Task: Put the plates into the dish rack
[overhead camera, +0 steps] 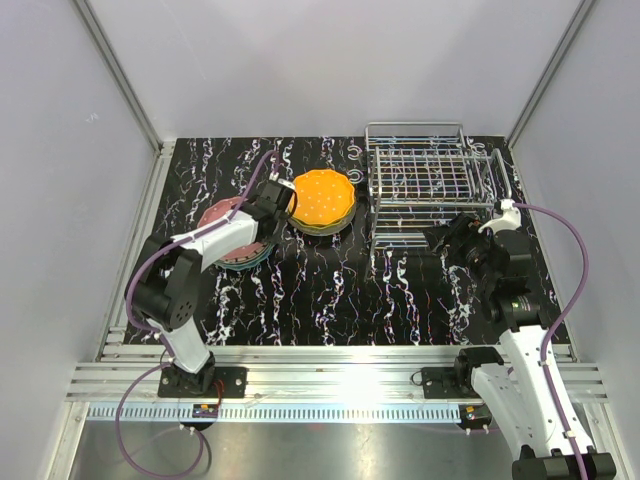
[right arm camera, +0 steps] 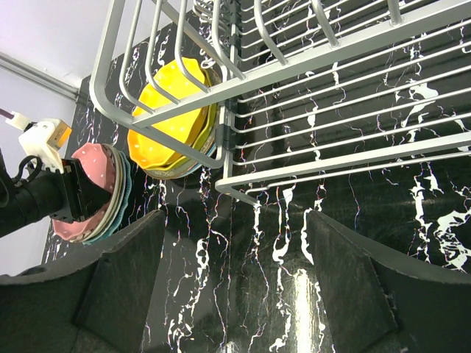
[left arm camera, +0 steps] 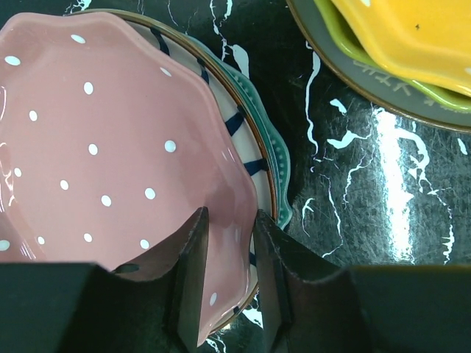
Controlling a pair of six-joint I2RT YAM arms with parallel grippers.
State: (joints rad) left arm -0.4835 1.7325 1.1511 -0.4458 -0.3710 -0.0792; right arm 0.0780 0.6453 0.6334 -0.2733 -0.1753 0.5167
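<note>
White panels enclose a black marbled tabletop (overhead camera: 330, 290).

Dish rack (overhead camera: 420, 180): chrome wire, standing in the far right corner of the tabletop.

Plates: two stacks, both lying flat on the tabletop outside the rack. The first stack sits near the left edge. It has a pink dotted plate (left arm camera: 110, 147) on top, a white plate with dark stripes (left arm camera: 249, 147) beneath it, and a teal plate (left arm camera: 281, 165) showing at the bottom. The second stack sits toward the far edge, just beside the rack's left side. An orange plate (overhead camera: 322, 197) is on top, over a green plate (left arm camera: 445, 99) and a dark grey plate (left arm camera: 342, 62).

Left tool (left arm camera: 230, 228): positioned at the right rim of the pink dotted plate. One finger lies over the plate's inner face and the other outside its edge, so the rim sits in the narrow gap between them. Whether the fingers actually press on the rim cannot be told.

Right tool (right arm camera: 235, 220): spread wide and holding nothing. It sits above bare tabletop just beside the near side of the rack, pointing toward the two stacks.
</note>
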